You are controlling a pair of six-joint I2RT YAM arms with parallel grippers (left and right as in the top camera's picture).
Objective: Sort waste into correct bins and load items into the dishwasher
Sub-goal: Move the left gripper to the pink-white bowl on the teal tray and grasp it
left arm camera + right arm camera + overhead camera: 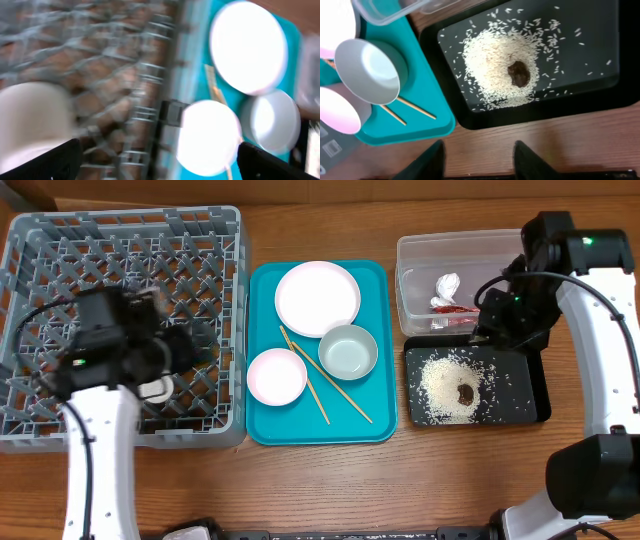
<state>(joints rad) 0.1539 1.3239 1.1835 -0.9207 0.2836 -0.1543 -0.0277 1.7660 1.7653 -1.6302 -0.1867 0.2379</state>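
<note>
The grey dish rack [60, 250] stands at the left with the small white cup [155, 388] inside. My left gripper [192, 345] hovers over the rack's right side, open and empty; its view is blurred and shows the cup [30, 115] and pinkish bowl [207, 137]. The white plate [317, 298], grey-green bowl [348, 351], pinkish bowl [276, 376] and chopsticks [322, 388] lie on the teal tray. The wrapper [450, 292] sits in the clear tub [420, 250]. Rice [450, 385] with a brown lump [466, 392] lies in the black tray [525, 395]. My right gripper [492, 328] is open and empty above it.
The teal tray [300, 430] sits between the rack and the bins. In the right wrist view, my gripper [480, 162] is over bare wood, with the black tray [600, 30], rice [490, 65], grey-green bowl [367, 72] and tub corner [390, 12] beyond.
</note>
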